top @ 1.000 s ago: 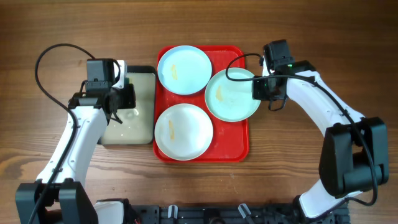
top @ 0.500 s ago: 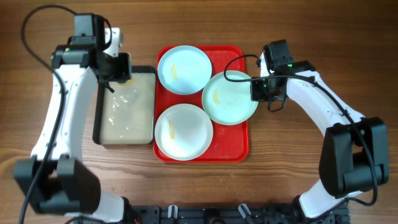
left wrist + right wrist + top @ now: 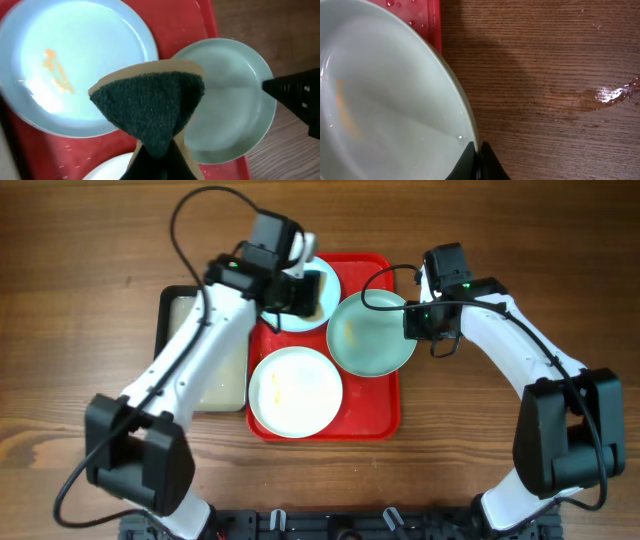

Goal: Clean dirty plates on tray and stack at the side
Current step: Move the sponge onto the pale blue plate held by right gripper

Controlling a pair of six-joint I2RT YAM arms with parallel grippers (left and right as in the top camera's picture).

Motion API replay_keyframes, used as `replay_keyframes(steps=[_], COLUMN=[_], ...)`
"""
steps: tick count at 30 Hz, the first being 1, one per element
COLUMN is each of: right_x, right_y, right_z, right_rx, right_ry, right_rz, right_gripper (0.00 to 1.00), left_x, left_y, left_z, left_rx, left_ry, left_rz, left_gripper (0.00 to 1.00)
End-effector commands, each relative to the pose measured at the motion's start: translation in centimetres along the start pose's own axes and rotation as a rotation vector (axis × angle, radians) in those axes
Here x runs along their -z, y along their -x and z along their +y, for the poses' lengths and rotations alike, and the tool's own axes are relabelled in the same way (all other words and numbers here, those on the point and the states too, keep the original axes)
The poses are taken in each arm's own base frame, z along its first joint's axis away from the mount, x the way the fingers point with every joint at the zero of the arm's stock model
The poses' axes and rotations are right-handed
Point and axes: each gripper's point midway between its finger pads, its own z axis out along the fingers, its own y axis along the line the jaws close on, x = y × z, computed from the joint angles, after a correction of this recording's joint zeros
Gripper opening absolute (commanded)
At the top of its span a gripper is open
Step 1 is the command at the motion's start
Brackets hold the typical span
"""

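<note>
The right gripper (image 3: 478, 152) pinches the right rim of the right plate (image 3: 372, 335), which juts past the tray (image 3: 385, 412) over bare wood. Only its wrist view shows the wet patch (image 3: 607, 95) on the table (image 3: 520, 240) beyond. The left gripper (image 3: 297, 288) clamps a sponge (image 3: 150, 105) above the far plate (image 3: 75, 65), whose orange smear (image 3: 57, 72) is hidden in the overhead view. The near plate (image 3: 295, 390) lies flat on the tray, and a basin (image 3: 225, 385) sits to the left.

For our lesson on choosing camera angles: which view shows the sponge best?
The left wrist view: the sponge fills the middle, its dark green scouring face toward the camera. Overhead, the left gripper hides most of it. The right wrist view shows none of it.
</note>
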Motion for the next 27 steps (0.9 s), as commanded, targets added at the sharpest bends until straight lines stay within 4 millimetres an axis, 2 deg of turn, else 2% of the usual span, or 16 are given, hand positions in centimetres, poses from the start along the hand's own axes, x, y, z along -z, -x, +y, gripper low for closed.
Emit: replay_keyframes(steps=[1, 5, 15, 27], right_x=[0.0, 0.0, 0.0, -0.7], right_y=[-0.1, -0.1, -0.2, -1.4], right_z=[0.0, 0.0, 0.0, 0.2], right_rx=[-0.008, -0.008, -0.009, -0.027], right_ry=[-0.014, -0.014, -0.012, 0.007], right_rz=[-0.001, -0.001, 0.002, 0.037], right_gripper=[0.04, 0.04, 0.04, 0.04], left_x=[-3.3, -7.0, -11.1, -12.1], left_y=[-0.6, -1.4, -3.3, -3.3], left_z=[-2.1, -3.5, -2.9, -3.0], left_rx=[0.031, 0.013, 0.081, 0.070], left_ry=[-0.031, -0.044, -0.020, -0.012], left_rz=[0.044, 0.072, 0.143, 0.133], left_gripper=[0.04, 0.04, 0.04, 0.04])
